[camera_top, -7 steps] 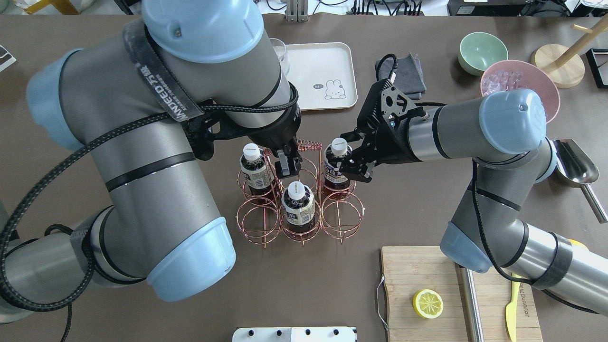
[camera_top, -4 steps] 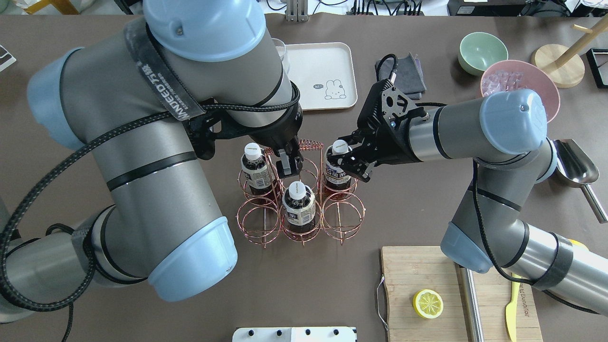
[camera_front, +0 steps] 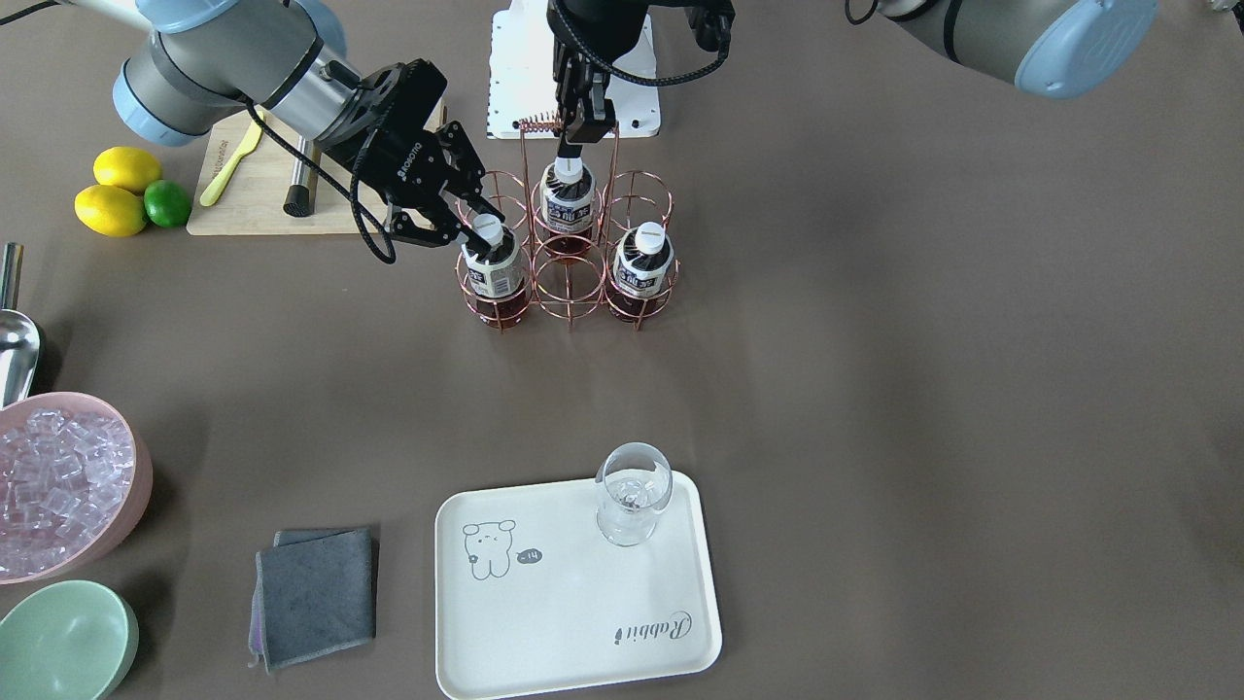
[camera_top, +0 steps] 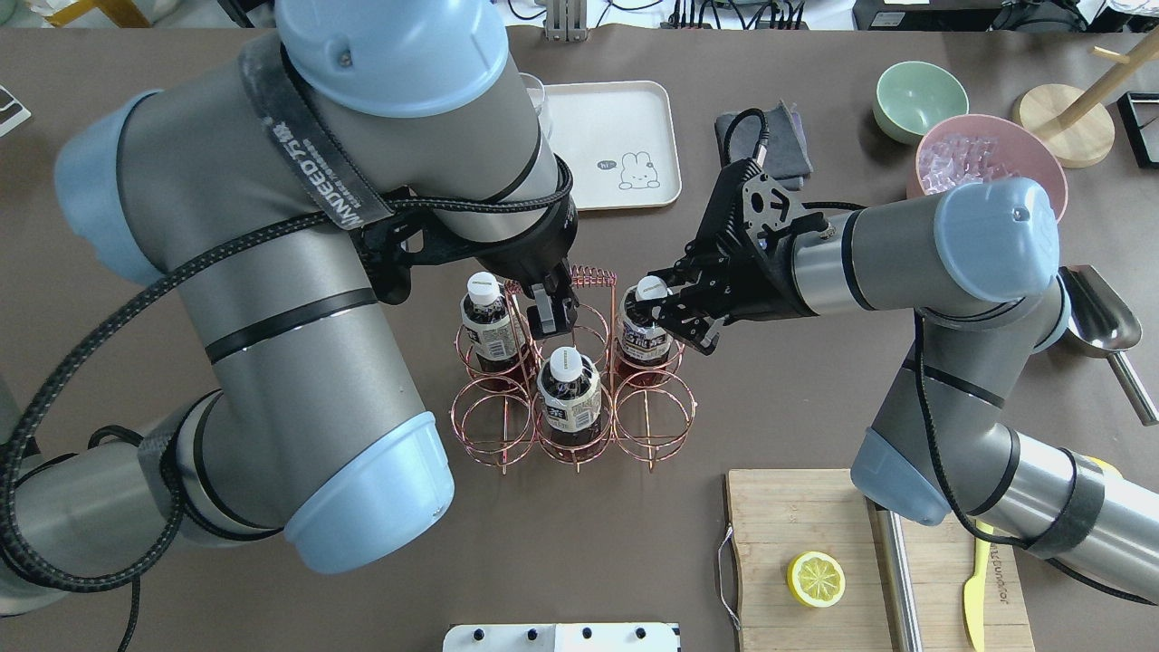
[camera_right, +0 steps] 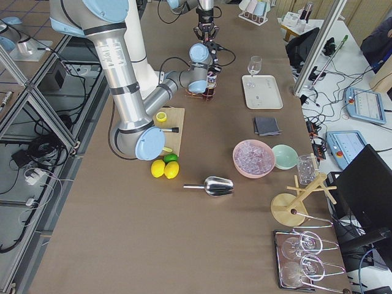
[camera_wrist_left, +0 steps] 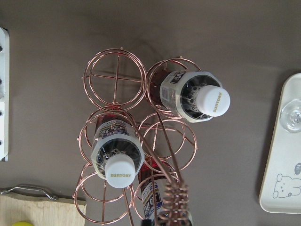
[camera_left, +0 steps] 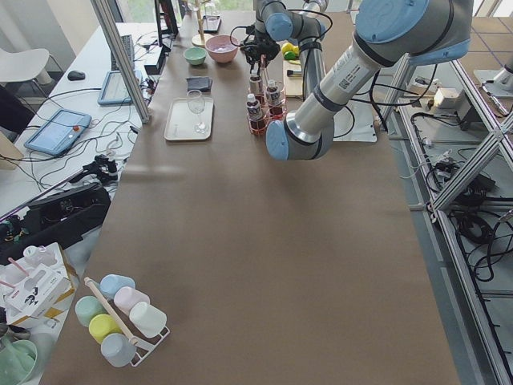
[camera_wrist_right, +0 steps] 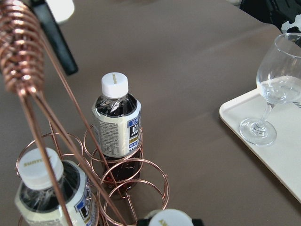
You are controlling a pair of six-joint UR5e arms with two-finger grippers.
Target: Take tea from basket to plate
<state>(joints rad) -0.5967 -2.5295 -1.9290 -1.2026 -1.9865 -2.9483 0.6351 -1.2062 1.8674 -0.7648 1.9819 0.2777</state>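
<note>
The copper wire basket (camera_top: 489, 426) stands mid-table with three tea bottles in its cells. My right gripper (camera_top: 654, 312) is closed around the neck of the tea bottle (camera_top: 645, 340) in the far right cell, just under its white cap. The bottle still stands in its ring, as the front view (camera_front: 496, 277) shows. My left gripper (camera_top: 550, 303) is shut on the basket's coiled handle (camera_top: 593, 274), above the other two bottles (camera_top: 489, 326) (camera_top: 569, 389). The cream plate (camera_top: 625, 118) lies beyond the basket with bare room by its bear drawing (camera_front: 489, 549).
A wine glass (camera_front: 632, 506) stands on the plate's corner nearest the basket. A grey cloth (camera_top: 786, 136), green bowl (camera_top: 919, 100) and pink bowl of ice (camera_top: 960, 149) lie far right. A cutting board (camera_top: 797, 525) with a lemon half (camera_top: 816, 580) lies near right.
My right gripper has stayed at the far right bottle and its fingers have closed on the neck. My left gripper has stayed on the basket handle.
</note>
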